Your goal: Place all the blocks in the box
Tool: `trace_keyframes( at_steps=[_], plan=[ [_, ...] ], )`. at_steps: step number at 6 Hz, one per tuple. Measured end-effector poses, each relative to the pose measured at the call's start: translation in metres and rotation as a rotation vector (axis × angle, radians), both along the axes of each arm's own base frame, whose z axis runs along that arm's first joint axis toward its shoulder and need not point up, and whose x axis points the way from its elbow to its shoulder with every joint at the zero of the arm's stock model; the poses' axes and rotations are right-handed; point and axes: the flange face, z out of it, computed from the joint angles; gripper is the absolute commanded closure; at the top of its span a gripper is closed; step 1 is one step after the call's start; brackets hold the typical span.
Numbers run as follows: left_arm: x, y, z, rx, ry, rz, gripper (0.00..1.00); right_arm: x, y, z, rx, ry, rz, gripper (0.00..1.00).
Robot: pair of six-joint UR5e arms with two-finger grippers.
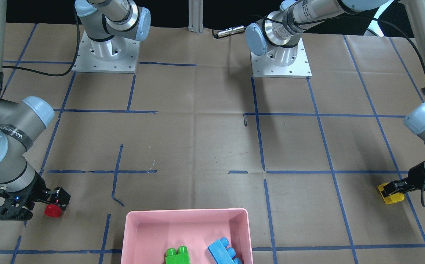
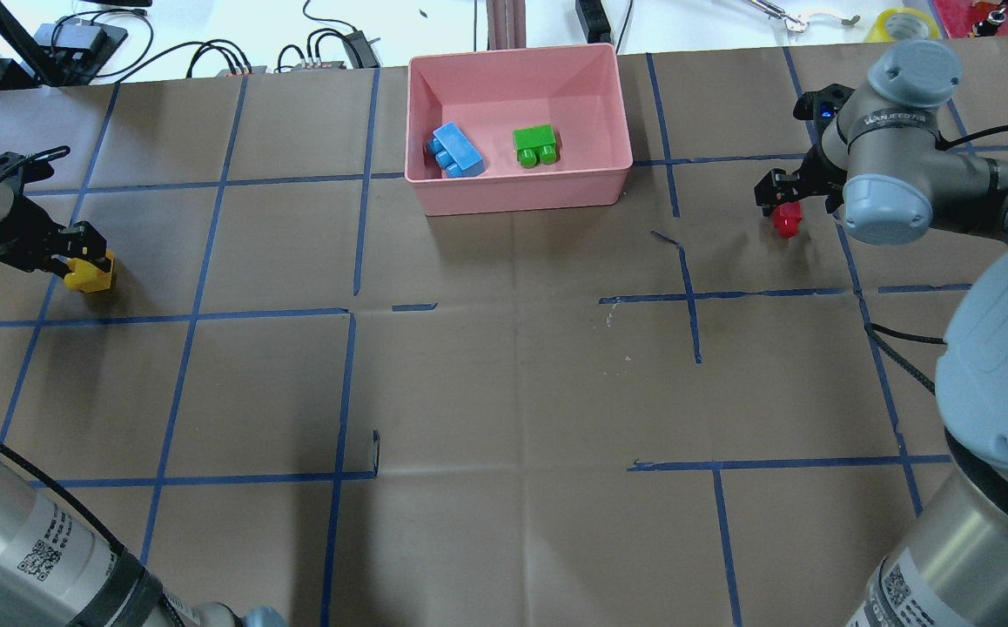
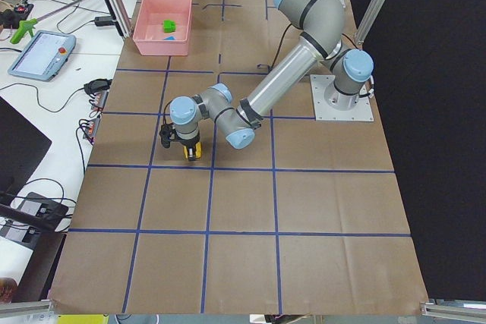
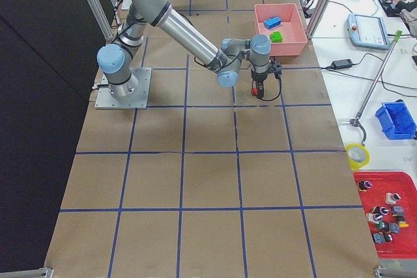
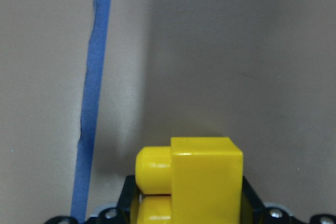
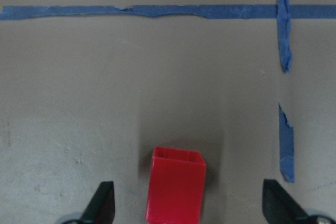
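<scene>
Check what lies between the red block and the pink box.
No object: the overhead view shows only brown paper and a blue tape line between the red block and the box.

I read both arms extended outward and low, wrists pointing down at the table. Left gripper (image 2: 86,259): 2 fingers clamped on the yellow block (image 5: 207,177). Right gripper (image 2: 784,202): 2 fingers spread wide, straddling the red block (image 6: 176,190) without contact.

Taped brown table (image 2: 504,366) — bearing the box (image 2: 521,197) and red block (image 2: 786,225).
</scene>
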Motion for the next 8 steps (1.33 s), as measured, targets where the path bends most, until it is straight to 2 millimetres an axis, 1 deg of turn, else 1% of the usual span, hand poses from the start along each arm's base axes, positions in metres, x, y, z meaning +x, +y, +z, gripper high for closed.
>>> trace_keyframes(
  at_steps=[1,2,3,4,5,6,7,8],
  plan=[
    [0.001,-0.003,0.012,-0.015,-0.011,-0.003,1.00,0.001,-0.001,-0.003,-0.007,0.001,0.002,0.07],
    [-0.003,-0.006,0.043,-0.050,-0.030,-0.013,1.00,0.001,-0.002,-0.005,-0.013,0.004,0.003,0.14],
    [-0.012,-0.004,0.086,-0.078,-0.039,-0.022,1.00,0.002,-0.001,-0.006,-0.011,0.006,0.004,0.35],
    [-0.028,-0.001,0.135,-0.083,-0.036,-0.041,1.00,0.003,0.001,-0.008,-0.007,0.006,0.004,0.58],
    [-0.059,-0.007,0.183,-0.069,-0.024,-0.086,1.00,0.003,0.002,-0.008,-0.004,0.006,0.004,0.77],
    [-0.111,-0.026,0.234,-0.053,-0.021,-0.169,1.00,0.003,0.002,-0.009,-0.001,0.005,0.004,0.92],
    [-0.179,-0.049,0.271,-0.033,-0.038,-0.274,1.00,0.003,0.002,-0.007,-0.002,0.005,0.003,0.94],
    [-0.260,-0.073,0.288,-0.009,-0.061,-0.363,1.00,0.003,-0.001,-0.001,-0.012,0.008,0.004,0.94]
  ],
)
